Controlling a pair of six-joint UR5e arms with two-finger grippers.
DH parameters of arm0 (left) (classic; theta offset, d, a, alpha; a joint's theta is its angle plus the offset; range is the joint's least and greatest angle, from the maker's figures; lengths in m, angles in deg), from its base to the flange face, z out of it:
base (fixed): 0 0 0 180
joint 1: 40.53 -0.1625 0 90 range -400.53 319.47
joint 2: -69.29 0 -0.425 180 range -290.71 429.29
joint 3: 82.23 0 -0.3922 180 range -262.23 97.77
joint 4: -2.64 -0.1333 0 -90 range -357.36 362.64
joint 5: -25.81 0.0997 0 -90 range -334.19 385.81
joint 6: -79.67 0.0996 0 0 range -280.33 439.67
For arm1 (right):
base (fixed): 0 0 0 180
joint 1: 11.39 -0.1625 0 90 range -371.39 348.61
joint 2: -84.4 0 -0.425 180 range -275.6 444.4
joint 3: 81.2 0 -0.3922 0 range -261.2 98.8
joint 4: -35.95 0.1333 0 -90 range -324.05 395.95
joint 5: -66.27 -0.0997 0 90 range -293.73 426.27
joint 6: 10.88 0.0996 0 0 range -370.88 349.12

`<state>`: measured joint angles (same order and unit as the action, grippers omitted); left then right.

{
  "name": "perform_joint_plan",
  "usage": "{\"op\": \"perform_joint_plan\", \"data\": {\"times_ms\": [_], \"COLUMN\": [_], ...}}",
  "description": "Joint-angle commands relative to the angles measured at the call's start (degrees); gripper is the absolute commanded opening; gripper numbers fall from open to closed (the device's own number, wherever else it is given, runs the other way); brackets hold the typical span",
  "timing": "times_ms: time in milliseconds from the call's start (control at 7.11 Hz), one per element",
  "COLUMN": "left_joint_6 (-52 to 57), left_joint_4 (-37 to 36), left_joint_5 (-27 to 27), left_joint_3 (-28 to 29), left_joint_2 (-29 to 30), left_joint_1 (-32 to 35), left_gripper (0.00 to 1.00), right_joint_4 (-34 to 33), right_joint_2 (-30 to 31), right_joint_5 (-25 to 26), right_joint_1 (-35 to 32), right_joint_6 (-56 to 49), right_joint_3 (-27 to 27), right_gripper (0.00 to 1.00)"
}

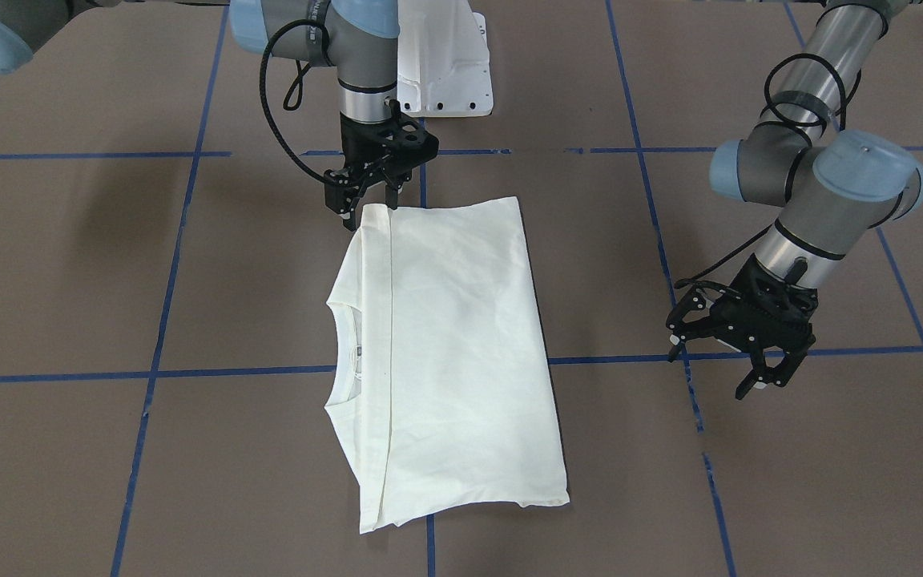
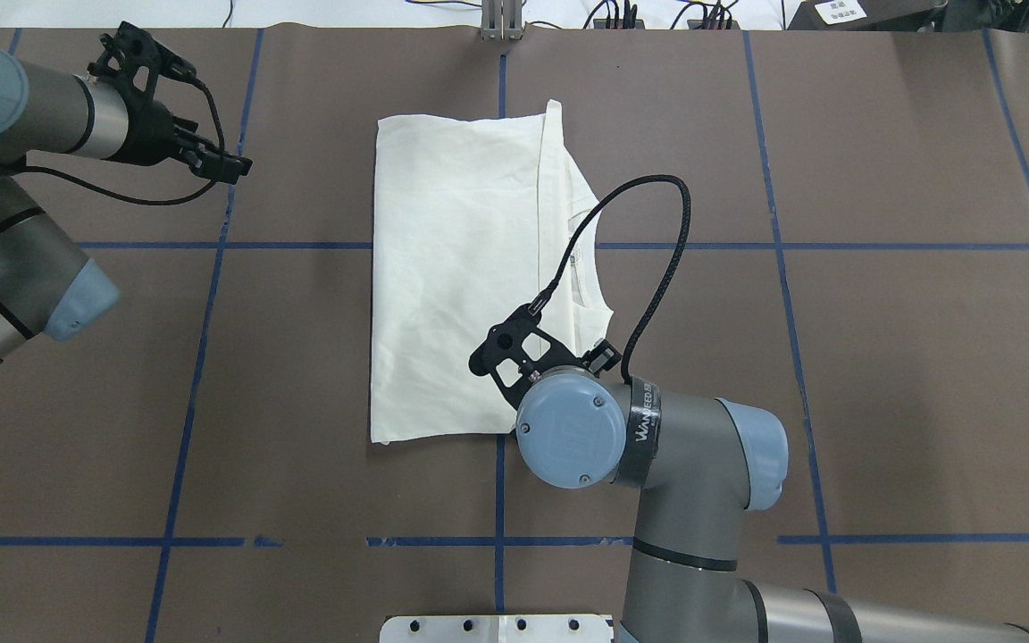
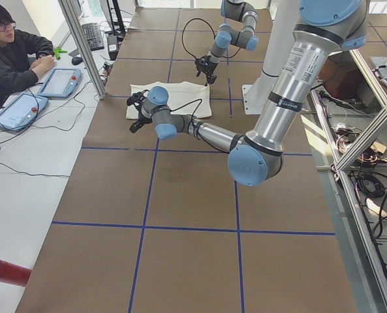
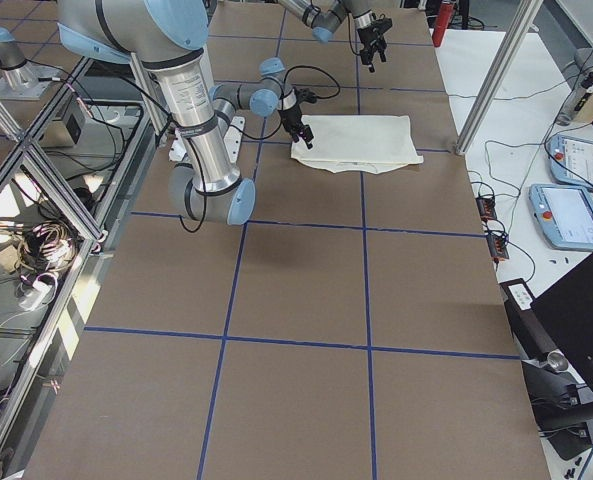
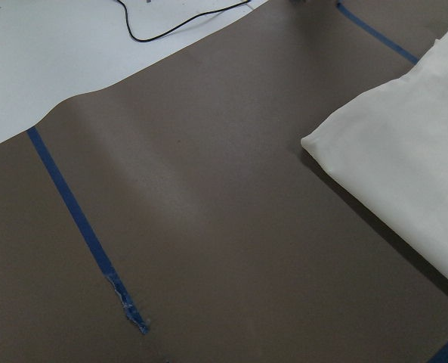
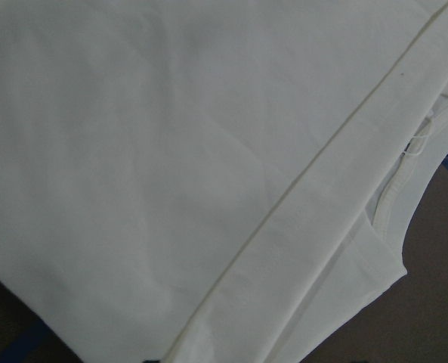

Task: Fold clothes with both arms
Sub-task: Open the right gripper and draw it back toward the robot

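The clothes are one cream shirt (image 1: pixel 453 344) (image 2: pixel 452 268), folded into a long rectangle and lying flat mid-table, plain side up. Its neckline (image 1: pixel 349 353) shows along one long edge. My right gripper (image 1: pixel 369 210) stands at the shirt's corner nearest the robot base, fingers apart around the hem, open. In the overhead view the wrist partly hides those fingers. My left gripper (image 1: pixel 707 373) (image 2: pixel 233 161) hovers open over bare table, well off the shirt's other long side, holding nothing. The left wrist view shows a folded corner of the shirt (image 5: pixel 405 174); cream cloth (image 6: pixel 171 151) fills the right wrist view.
Blue tape lines (image 1: pixel 229 373) grid the brown table. The white pedestal base (image 1: pixel 445 72) stands just behind the shirt's near end. In the left side view a person (image 3: pixel 10 52) sits at the far side with tablets, beside a metal frame post (image 3: pixel 82 45).
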<state>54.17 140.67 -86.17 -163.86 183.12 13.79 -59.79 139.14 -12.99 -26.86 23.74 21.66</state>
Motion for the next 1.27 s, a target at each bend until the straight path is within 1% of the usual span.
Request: {"op": "perform_joint_plan", "data": {"times_ms": [0, 141, 281, 422, 562, 844, 984, 1125], "left_joint_6": [-0.34, -0.43, -0.43, -0.43, -0.43, -0.43, -0.43, -0.43], "left_joint_4": [0.22, 0.23, 0.31, 0.40, 0.49, 0.58, 0.66, 0.66], "left_joint_5": [0.00, 0.00, -0.09, -0.09, -0.09, -0.09, -0.09, -0.09], "left_joint_3": [-0.10, -0.10, -0.10, -0.10, -0.10, -0.01, -0.01, -0.01], "left_joint_2": [-0.01, -0.01, -0.01, -0.10, -0.10, -0.10, -0.01, -0.10], "left_joint_1": [0.00, 0.00, 0.00, 0.00, 0.00, 0.00, 0.00, 0.00], "left_gripper": [1.00, 1.00, 1.00, 1.00, 1.00, 1.00, 1.00, 1.00], "right_joint_4": [0.02, 0.02, 0.19, 0.37, 0.55, 0.81, 0.81, 0.90], "right_joint_2": [-0.24, -0.42, -0.59, -0.60, -0.68, -0.68, -0.68, -0.68], "right_joint_5": [0.60, 0.60, 0.69, 0.69, 0.69, 0.69, 0.69, 0.60], "right_joint_1": [1.41, 1.41, 1.41, 1.32, 1.32, 1.32, 1.23, 1.14], "right_joint_6": [-0.35, -1.30, -4.27, -4.39, -4.48, -4.48, -4.56, -4.74], "right_joint_3": [-1.35, -1.44, -1.61, -1.53, -1.53, -1.44, -1.26, -0.91], "right_gripper": [0.77, 0.64, 0.49, 0.32, 0.27, 0.27, 0.25, 0.19]}}
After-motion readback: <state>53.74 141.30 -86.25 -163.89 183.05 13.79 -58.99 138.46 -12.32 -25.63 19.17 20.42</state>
